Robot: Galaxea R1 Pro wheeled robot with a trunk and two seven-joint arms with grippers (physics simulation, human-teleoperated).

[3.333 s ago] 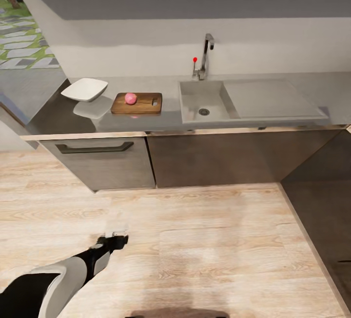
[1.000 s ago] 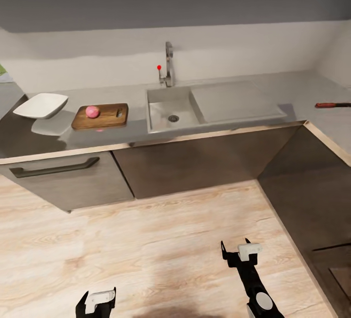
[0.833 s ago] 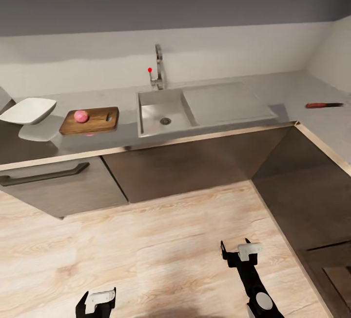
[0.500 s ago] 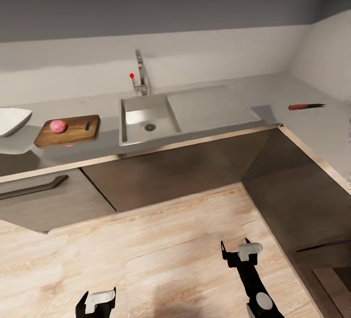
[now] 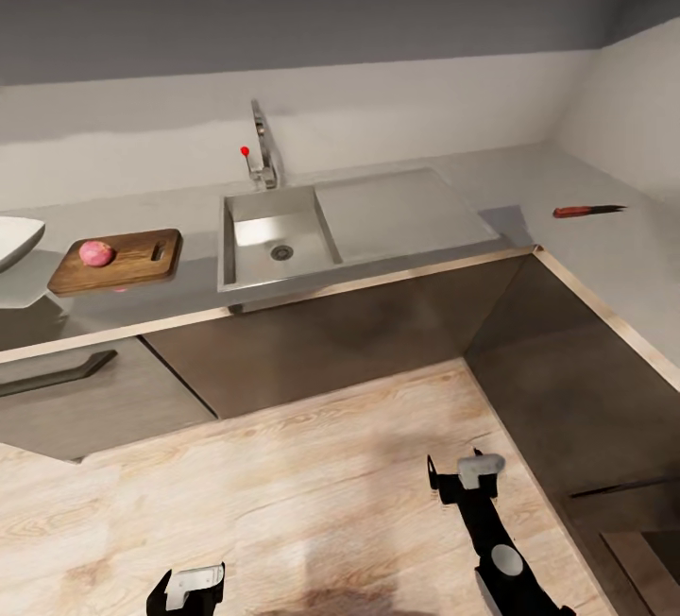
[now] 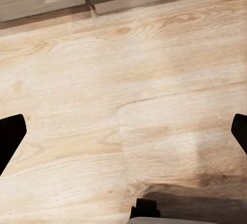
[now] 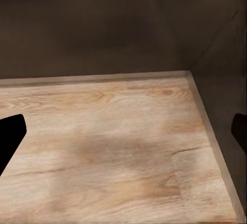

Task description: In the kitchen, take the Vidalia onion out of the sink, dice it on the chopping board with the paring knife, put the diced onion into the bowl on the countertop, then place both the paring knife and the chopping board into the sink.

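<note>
The pink Vidalia onion (image 5: 96, 252) rests on the brown chopping board (image 5: 118, 262), on the countertop (image 5: 189, 266) left of the sink (image 5: 274, 243). At the far left edge a part of the white bowl (image 5: 14, 240) shows. The red-handled paring knife (image 5: 586, 212) lies on the right wing of the countertop, past the drainboard. Both grippers hang low over the wood floor, far from the counter: my left gripper (image 5: 186, 588) and my right gripper (image 5: 460, 476) are open with nothing between the fingers. Each wrist view shows the spread fingertips (image 6: 10, 136) (image 7: 10, 136) over floor.
The countertop turns a corner at the right, with dark cabinets (image 5: 340, 333) below both runs. A drawer with a dark handle (image 5: 52, 375) sits under the board. The tap (image 5: 260, 148) with a red knob stands behind the basin. Wood floor (image 5: 312, 493) spreads in front.
The camera has swung right: bowl, board and sink slid left in the picture, and the corner and knife came further in. The right gripper shifted slightly; nothing on the counter moved.
</note>
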